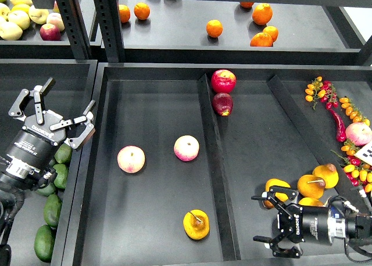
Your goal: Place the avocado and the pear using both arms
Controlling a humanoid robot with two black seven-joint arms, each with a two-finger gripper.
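Several dark green avocados (52, 211) lie in the left bin, below and beside my left arm. My left gripper (58, 114) is open and empty, raised above the topmost avocado (63, 154). One golden pear (196, 224) lies stem-up at the front of the middle tray. Several more pears (311, 186) are clustered in the right compartment. My right gripper (264, 218) points left at the front of that compartment. It is open and empty, its upper finger just in front of the nearest pear (278, 187).
Two pink-yellow apples (131, 159) (186, 148) lie in the middle tray (151, 103). Two red apples (223, 80) sit by the divider (210, 144). Oranges (214, 28) and pale apples (17, 19) are on the back shelf. Small tomatoes and a chili (338, 123) lie far right.
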